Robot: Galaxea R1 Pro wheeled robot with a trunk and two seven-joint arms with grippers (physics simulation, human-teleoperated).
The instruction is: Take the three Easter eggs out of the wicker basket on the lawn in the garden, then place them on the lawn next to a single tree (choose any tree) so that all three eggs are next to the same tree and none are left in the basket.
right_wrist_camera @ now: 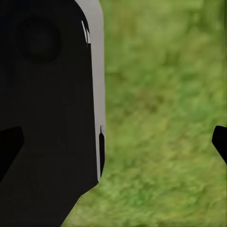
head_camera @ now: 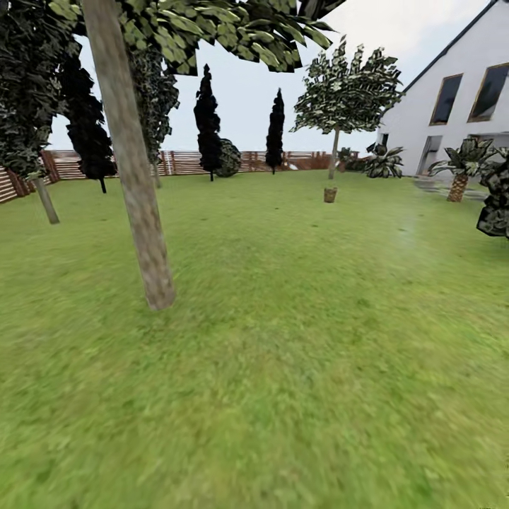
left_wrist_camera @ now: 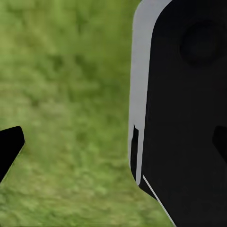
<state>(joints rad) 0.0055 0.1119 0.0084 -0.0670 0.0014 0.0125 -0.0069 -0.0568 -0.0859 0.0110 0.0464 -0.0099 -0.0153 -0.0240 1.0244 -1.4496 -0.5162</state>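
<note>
Head view, lawn: you look over a wide lawn (head_camera: 283, 367) of mottled green grass, with nothing lying on the near part of it.
Head view, basket: the wicker basket (head_camera: 330, 194) stands far ahead of you, small and brown, just in front of a thin-trunked leafy tree (head_camera: 346, 92). It is well apart from you. It is too small here to tell if the eggs are inside.
Head view, near tree: a tree with a thick grey-brown trunk (head_camera: 134, 162) rises at your left, much nearer than the basket. It could serve as the tree for the eggs.
Head view, surroundings: a brown slat fence (head_camera: 184, 162) closes the back, dark cypress-like trees (head_camera: 207, 120) stand before it, and a white house (head_camera: 452, 99) and a short palm (head_camera: 463, 166) are at the right.
Left wrist view: you see blurred grass, a dark fingertip (left_wrist_camera: 9, 149) at one edge and a large black and grey part of the robot (left_wrist_camera: 184, 109) beside it. I cannot tell how wide these fingers stand; nothing shows between them.
Right wrist view: again grass, a dark fingertip (right_wrist_camera: 220, 139) at the edge and the black robot body (right_wrist_camera: 47, 109). I cannot tell the opening here either; no egg is seen in it.
Progress: I judge the task hardly begun. No egg lies by any tree, so you must first drive to the basket, and all three eggs seem left to move.
</note>
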